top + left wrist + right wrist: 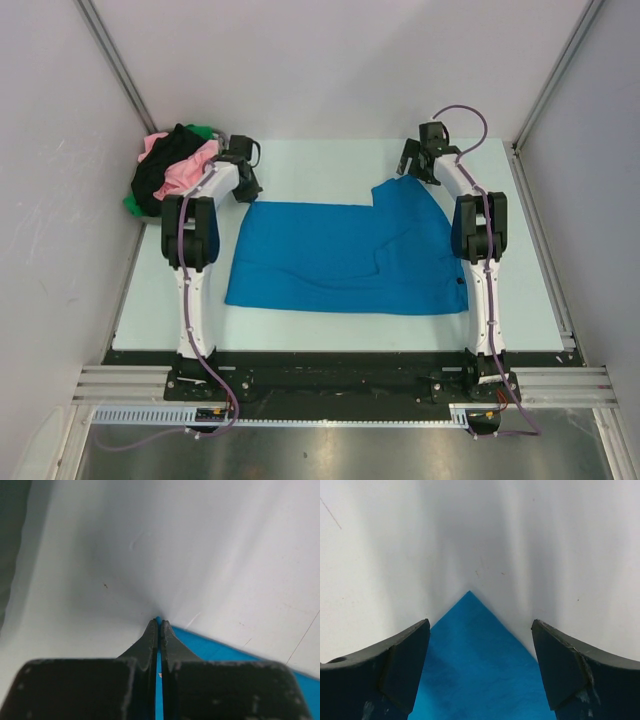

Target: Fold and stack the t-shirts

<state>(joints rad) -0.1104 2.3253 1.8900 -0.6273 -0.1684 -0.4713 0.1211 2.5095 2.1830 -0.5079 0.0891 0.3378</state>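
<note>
Jaws of the left gripper (249, 188) are pressed fully together at the upper-left corner of the blue t-shirt (340, 255), and that corner is clamped between them. The left wrist view confirms the grip: a thin strip of blue fabric shows in the seam between the closed fingers of the left gripper (158, 622), and the blue t-shirt (225, 655) runs away toward the lower right of the frame across the pale table (100, 555). The right gripper (410, 168) sits at the garment's upper-right corner with its jaws wide apart and holds nothing. In the right wrist view, the pointed corner of the blue t-shirt (475, 670) lies flat on the table between the two fingers of the right gripper (480, 625), its tip reaching just past the fingertips. Seen from above, the garment is spread flat across the centre of the table (330, 160), roughly rectangular, with a raised step at its upper right and a crease running down from that step. A loose heap made up of a pink t-shirt (190, 165), a black t-shirt (160, 175) and a green t-shirt (205, 130) occupies the upper left of the frame, just beside the left arm's wrist.
</note>
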